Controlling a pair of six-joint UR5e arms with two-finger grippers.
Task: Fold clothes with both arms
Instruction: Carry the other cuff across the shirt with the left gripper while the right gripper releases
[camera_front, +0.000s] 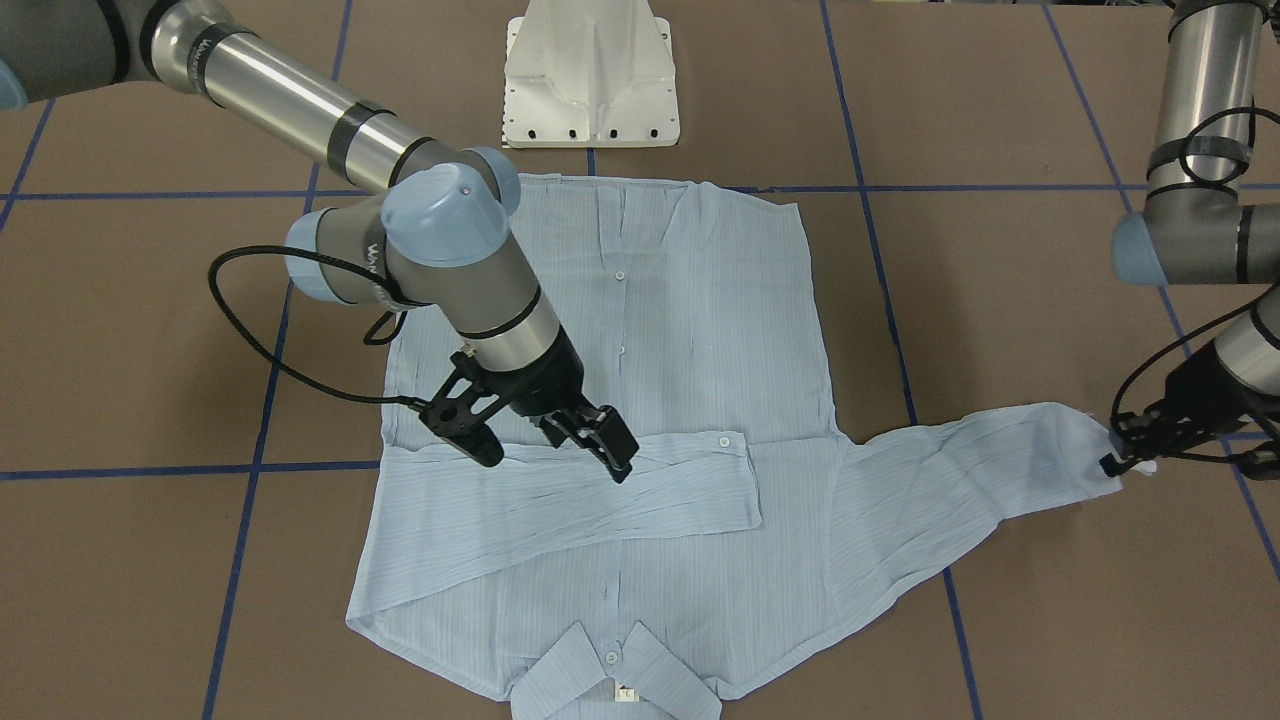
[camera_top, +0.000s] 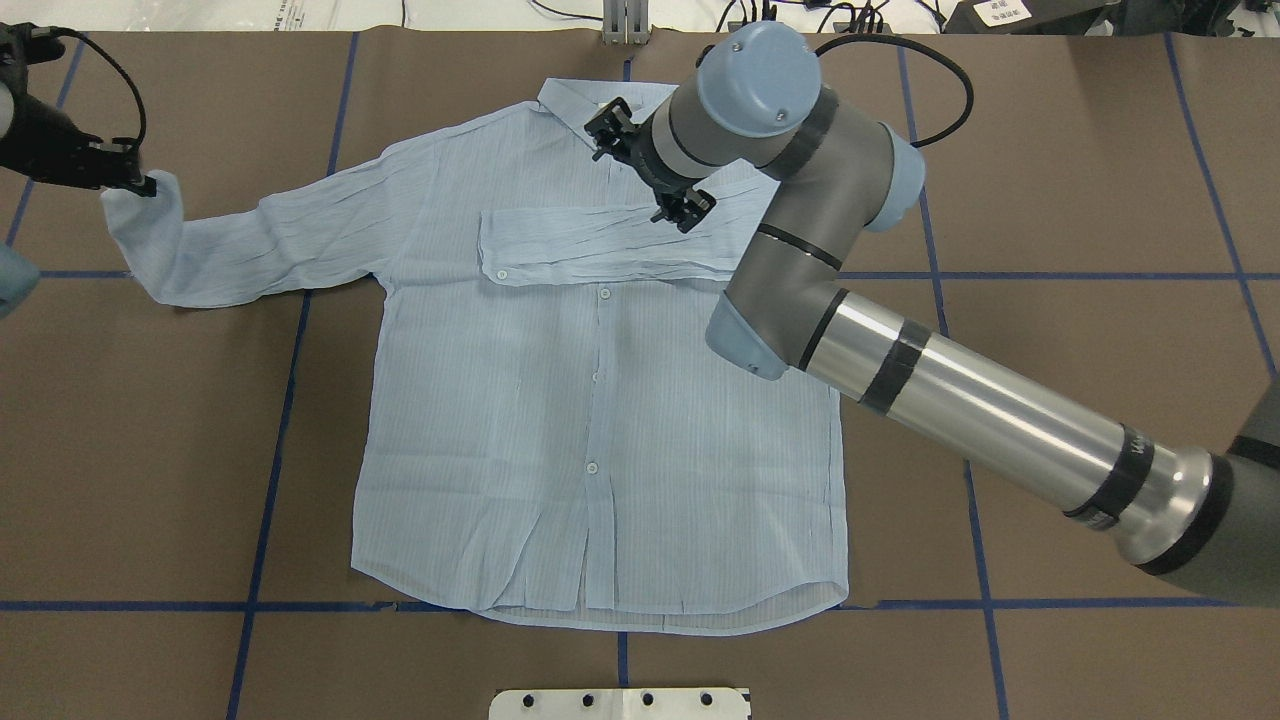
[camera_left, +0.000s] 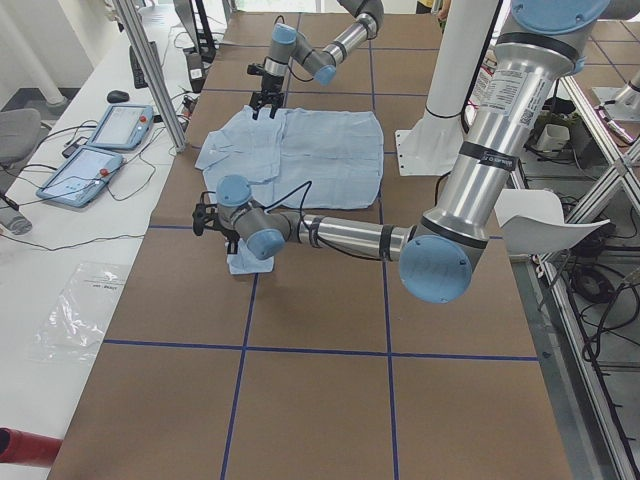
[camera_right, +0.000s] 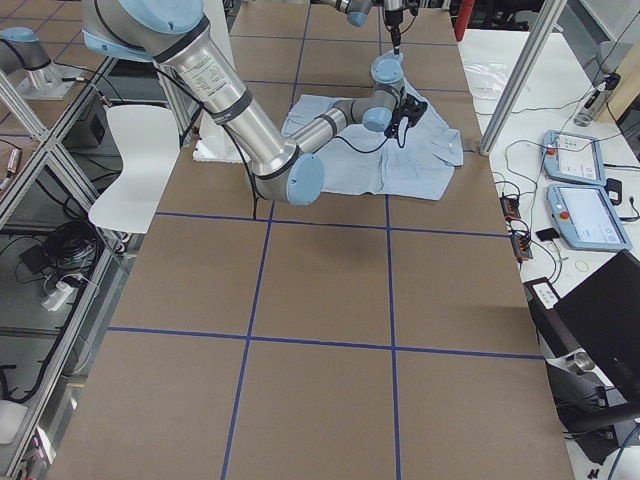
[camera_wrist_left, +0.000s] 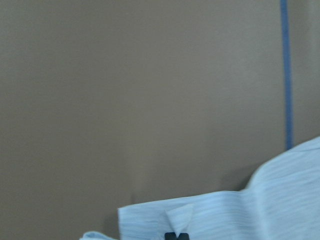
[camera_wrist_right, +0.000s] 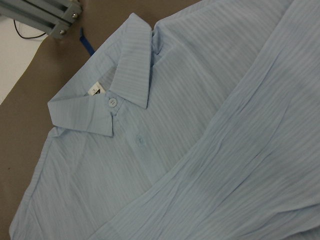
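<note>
At the outstretched sleeve's cuff, pinching the shirt (camera_top: 600, 400) with the left gripper (camera_front: 1118, 455), jaws closed on the cloth. Hovering over the other sleeve, folded across the chest, with the right gripper (camera_front: 595, 450), jaws parted, empty. Spread front-up on the table (camera_top: 1050, 200).

The shirt (camera_top: 600, 420) is a pale, light blue with fine stripes running lengthwise, and the collar (camera_wrist_right: 131, 70) carries the same stripe. Its buttons (camera_top: 592, 467) are white, and the neck tag (camera_wrist_right: 95, 89) is white with a small dark mark. The table (camera_top: 1050, 200) is a flat, dull brown crossed by a grid of dark blue lines (camera_top: 270, 430). The right arm (camera_top: 960, 400) and the left arm (camera_front: 1200, 90) are silver-grey with darker grey joints, black bands (camera_top: 893, 365) and pale blue caps (camera_top: 757, 65). The cables (camera_front: 250, 330) are black. The right gripper (camera_top: 683, 208) and the left gripper (camera_top: 140, 183) are black too. The base (camera_front: 590, 80) is white with small dark holes along one edge.
</note>
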